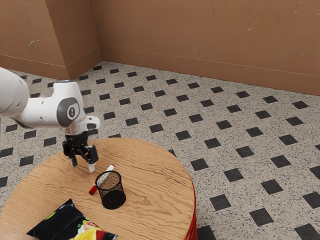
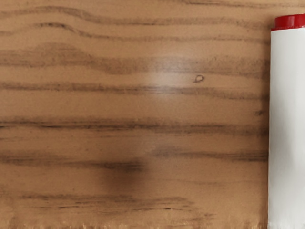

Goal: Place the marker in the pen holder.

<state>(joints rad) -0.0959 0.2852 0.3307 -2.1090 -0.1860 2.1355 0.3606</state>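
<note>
while the marker (image 1: 93, 189) lies on the table (image 1: 160, 165) close beside the pen holder (image 1: 113, 200), the gripper (image 1: 83, 165) hangs empty near the pen holder, spread wide. closing now would probably miss, the marker being off to one side; straying toward the pen holder could knock its rim and tip it.

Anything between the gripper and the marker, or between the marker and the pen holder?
Nothing visible in either gap. Only tabletop lies between the gripper and the marker; the pen holder stands right beside the marker, on its far side from the gripper. The snack bag lies off both paths.
</note>
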